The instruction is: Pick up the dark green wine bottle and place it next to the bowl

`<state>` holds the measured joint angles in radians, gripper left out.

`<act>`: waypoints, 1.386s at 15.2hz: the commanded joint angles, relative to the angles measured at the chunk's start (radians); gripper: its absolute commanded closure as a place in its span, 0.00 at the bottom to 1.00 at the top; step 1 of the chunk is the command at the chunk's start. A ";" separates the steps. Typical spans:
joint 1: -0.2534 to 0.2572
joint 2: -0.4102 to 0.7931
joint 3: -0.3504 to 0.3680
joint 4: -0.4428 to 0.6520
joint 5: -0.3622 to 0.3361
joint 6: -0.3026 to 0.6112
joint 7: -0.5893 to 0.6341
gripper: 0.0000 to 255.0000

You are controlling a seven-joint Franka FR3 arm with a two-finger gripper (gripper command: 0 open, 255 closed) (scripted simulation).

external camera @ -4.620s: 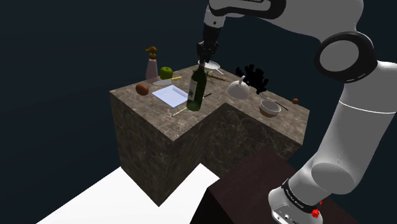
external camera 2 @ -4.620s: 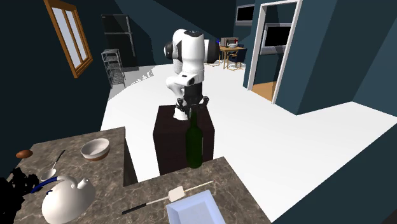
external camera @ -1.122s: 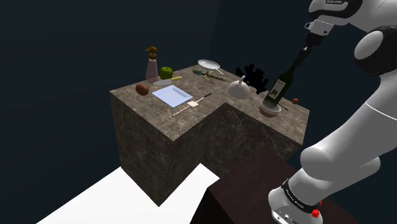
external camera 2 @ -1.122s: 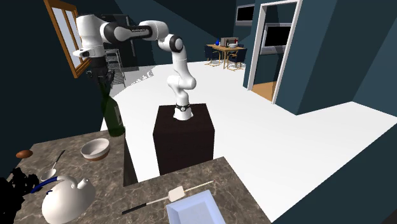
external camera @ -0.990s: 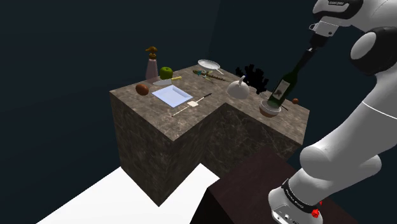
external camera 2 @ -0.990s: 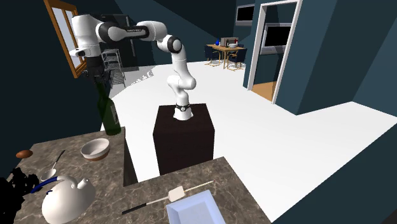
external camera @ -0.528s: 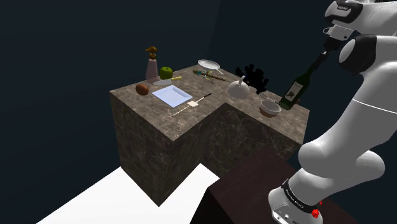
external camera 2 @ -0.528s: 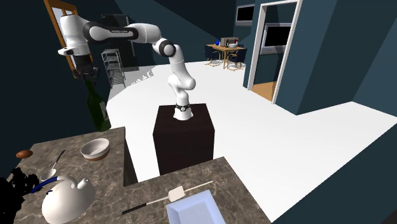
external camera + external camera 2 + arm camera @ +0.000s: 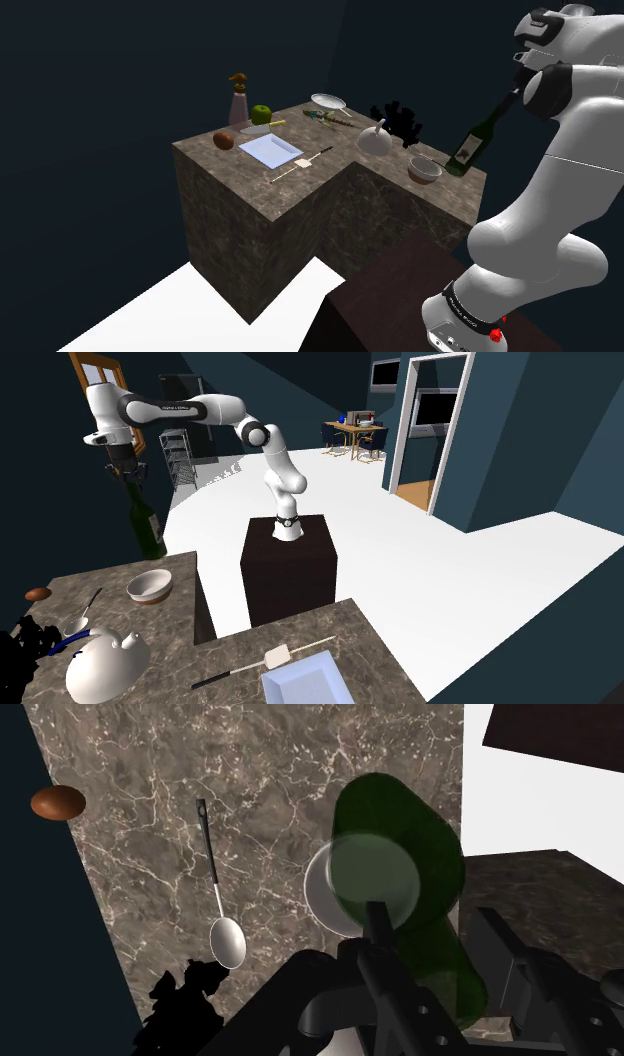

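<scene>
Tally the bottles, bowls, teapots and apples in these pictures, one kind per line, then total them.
Bottles: 2, the wine bottle and the pump bottle
Bowls: 1, the bowl
Teapots: 1, the teapot
Apples: 1, the apple
Total: 5

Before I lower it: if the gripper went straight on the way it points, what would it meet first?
The gripper holds the green bottle; past that, most likely the white bowl: in the wrist view the bottle's base overlaps its rim. Depth is unclear; maybe the stone counter beside it.
</scene>
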<state>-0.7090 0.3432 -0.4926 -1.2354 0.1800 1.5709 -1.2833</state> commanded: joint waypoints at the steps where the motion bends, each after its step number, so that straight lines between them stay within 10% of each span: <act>1: 0.009 -0.013 0.000 -0.047 -0.006 0.036 0.000 1.00; 21: 0.041 -0.036 0.008 -0.352 -0.011 0.318 -0.010 1.00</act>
<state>-0.6700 0.3101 -0.4850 -1.5690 0.1692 1.8727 -1.2925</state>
